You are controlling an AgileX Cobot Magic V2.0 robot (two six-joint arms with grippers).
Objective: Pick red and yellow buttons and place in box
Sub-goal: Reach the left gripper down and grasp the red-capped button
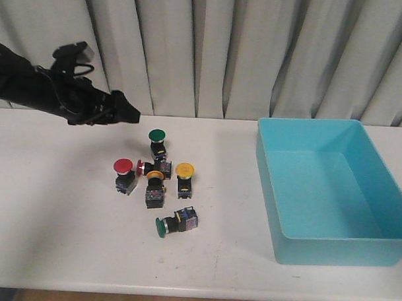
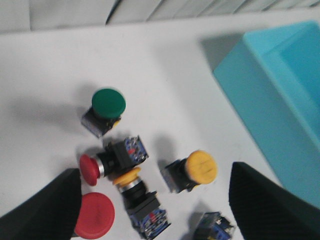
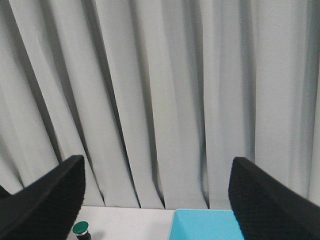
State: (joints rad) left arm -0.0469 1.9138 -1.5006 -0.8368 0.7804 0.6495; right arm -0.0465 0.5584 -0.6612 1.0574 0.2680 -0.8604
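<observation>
Front view shows no readable writing on the buttons (image 1: 154, 175); both arms' jaws stand apart, empty.

Front cam faces fwd over the surface (image 1: 54, 205). Left wrist cam looks down, close above the buttons (image 2: 127, 175). Right wrist cam faces curtain (image 3: 165, 90). All share box (image 1: 332, 188).

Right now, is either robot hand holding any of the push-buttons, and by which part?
Nothing is held. The left hand is open above the cluster of red, yellow and green buttons on the white table. The right hand is open too, facing the curtain.
</observation>
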